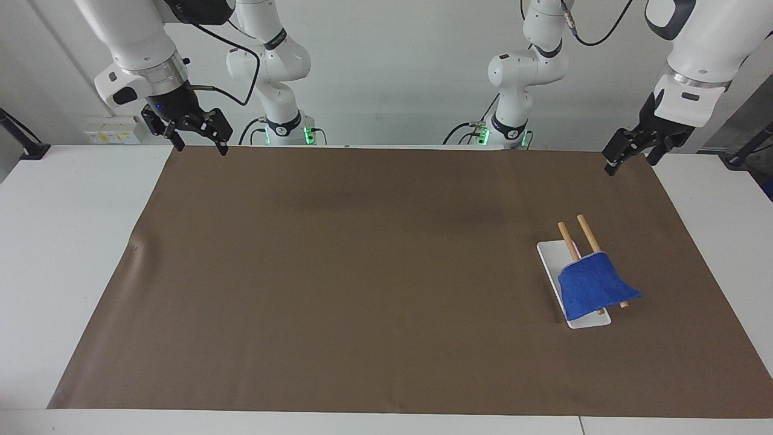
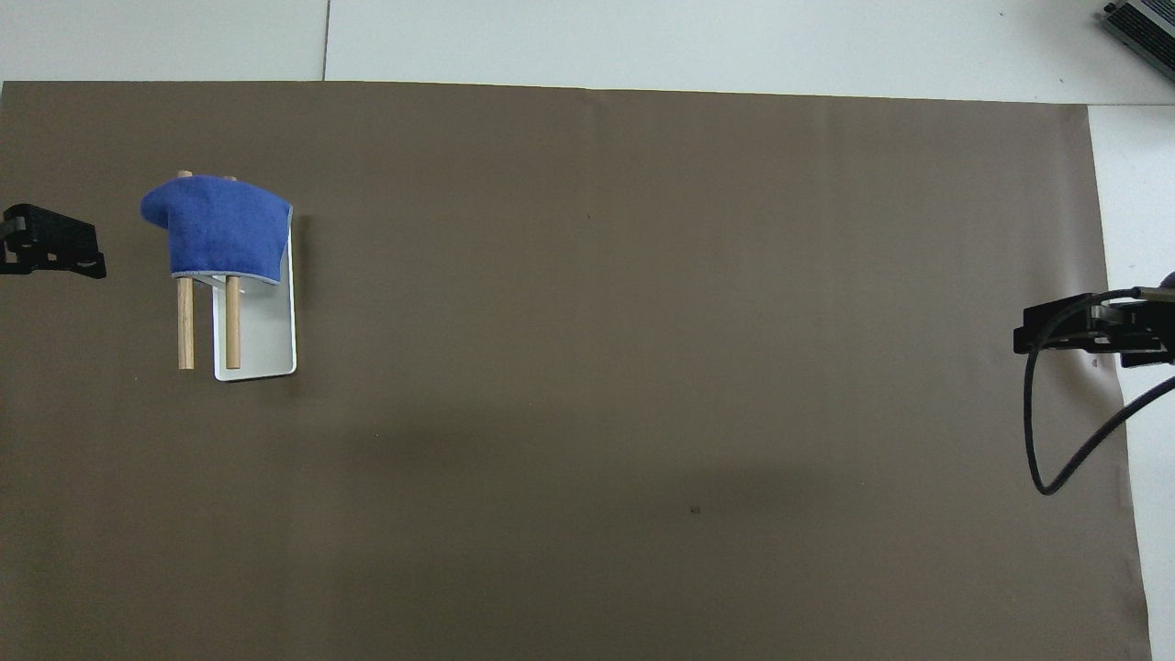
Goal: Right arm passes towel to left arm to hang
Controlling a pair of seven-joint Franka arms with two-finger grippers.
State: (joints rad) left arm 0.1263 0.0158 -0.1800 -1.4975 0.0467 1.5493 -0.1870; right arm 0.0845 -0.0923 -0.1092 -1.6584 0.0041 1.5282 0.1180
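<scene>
The bright blue towel (image 1: 595, 288) hangs draped over two wooden rods (image 1: 586, 231) on a white base (image 1: 551, 257) toward the left arm's end of the table. It also shows in the overhead view (image 2: 222, 229), covering the rods' (image 2: 185, 321) farther halves. My left gripper (image 1: 629, 166) is open and empty, raised over the mat at its own end, apart from the rack; its tip shows in the overhead view (image 2: 87, 252). My right gripper (image 1: 201, 148) is open and empty, waiting over the mat's edge at its own end (image 2: 1023, 335).
A brown mat (image 1: 362, 272) covers most of the white table (image 1: 66, 241). A black cable (image 2: 1033, 431) loops down from the right gripper. A dark device (image 2: 1143, 23) lies at the table's corner farthest from the robots.
</scene>
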